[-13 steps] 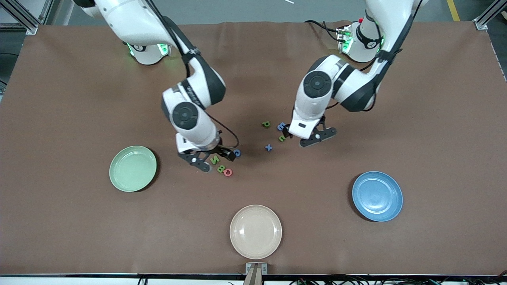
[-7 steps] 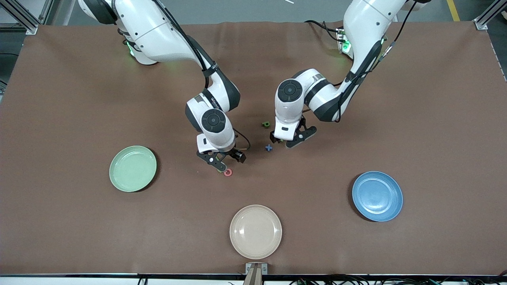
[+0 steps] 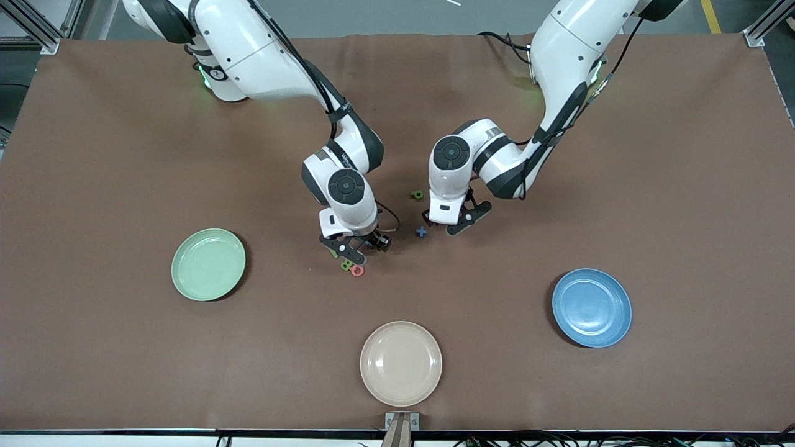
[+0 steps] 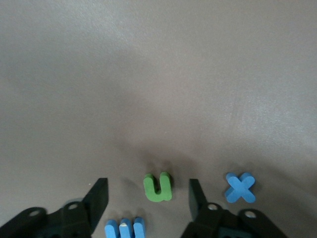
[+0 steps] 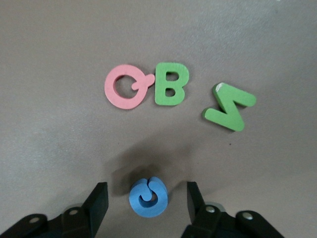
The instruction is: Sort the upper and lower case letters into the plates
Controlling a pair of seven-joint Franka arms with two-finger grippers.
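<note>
My right gripper (image 3: 356, 246) is low over the table and open, one finger on each side of a curled blue letter (image 5: 148, 197), touching neither side. Beside it lie a green N (image 5: 230, 106), a green B (image 5: 171, 84) and a pink Q (image 5: 127, 87). My left gripper (image 3: 448, 221) is open too and straddles a green u (image 4: 158, 187) and a ridged blue letter (image 4: 125, 229). Just outside its fingers lies a blue x (image 4: 240, 187). A green p (image 3: 417, 195) lies farther from the camera. The mint plate (image 3: 208, 264) and the blue plate (image 3: 591, 307) hold nothing.
A beige plate (image 3: 400, 363) sits near the table's front edge, between the two task plates. The brown mat (image 3: 683, 186) covers the whole table. The two grippers stand close together over the letter cluster in the middle.
Both grippers have shifted toward the middle and lower: the right from the green N to the blue letter, the left onto the green u. Both pairs of fingers have narrowed.
</note>
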